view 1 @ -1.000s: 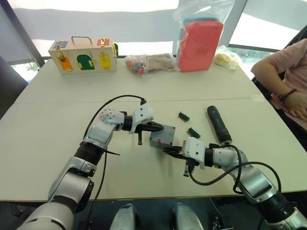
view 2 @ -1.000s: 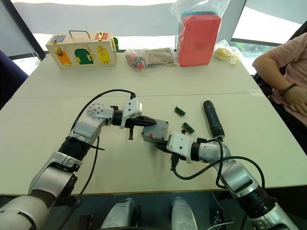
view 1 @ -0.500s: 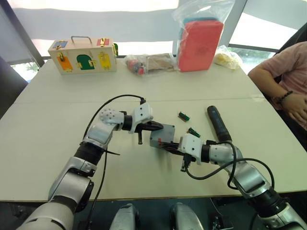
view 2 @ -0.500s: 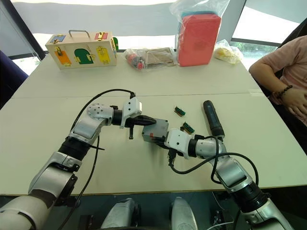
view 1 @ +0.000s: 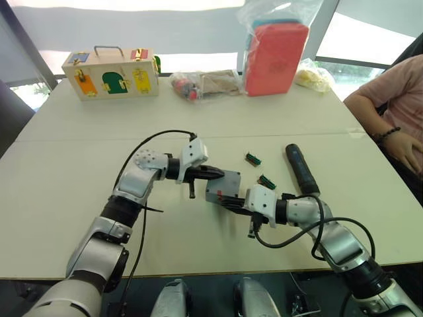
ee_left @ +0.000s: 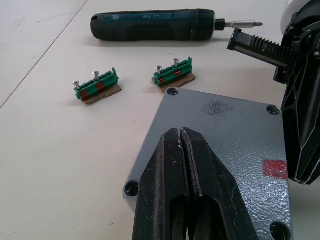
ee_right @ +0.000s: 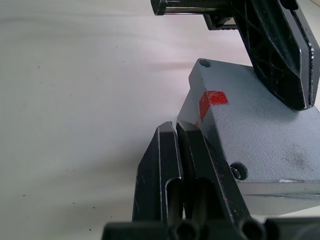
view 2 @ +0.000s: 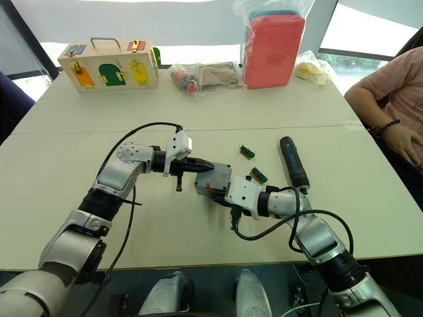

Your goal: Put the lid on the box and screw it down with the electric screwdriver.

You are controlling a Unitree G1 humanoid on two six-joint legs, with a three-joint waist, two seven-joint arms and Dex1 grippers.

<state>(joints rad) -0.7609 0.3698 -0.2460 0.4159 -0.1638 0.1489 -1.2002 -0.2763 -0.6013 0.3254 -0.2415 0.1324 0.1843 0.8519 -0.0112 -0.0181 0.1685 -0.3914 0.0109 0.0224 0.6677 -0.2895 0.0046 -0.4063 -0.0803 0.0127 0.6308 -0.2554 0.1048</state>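
Observation:
The grey lid [ee_left: 225,135] lies flat on top of the grey box [view 1: 218,195] at the table's middle, a red square on its face. My left gripper [ee_left: 180,132] is shut, its fingertips resting on the lid from the left side. My right gripper [ee_right: 176,126] is also shut, and its tips press against the box's near wall below the lid [ee_right: 265,130]. The black electric screwdriver [view 1: 301,170] lies on the table to the right of the box, apart from both grippers, bit pointing toward me.
Two small green screw holders [view 1: 253,159] [view 1: 266,181] lie between box and screwdriver. A wooden latch box [view 1: 111,72], plastic bags [view 1: 205,84] and a red pack [view 1: 276,56] stand along the far edge. A person [view 1: 396,105] sits at the right.
My right gripper has barely moved, its tips still at the box's near wall. The left gripper has stayed on the lid. The person's arm has shifted.

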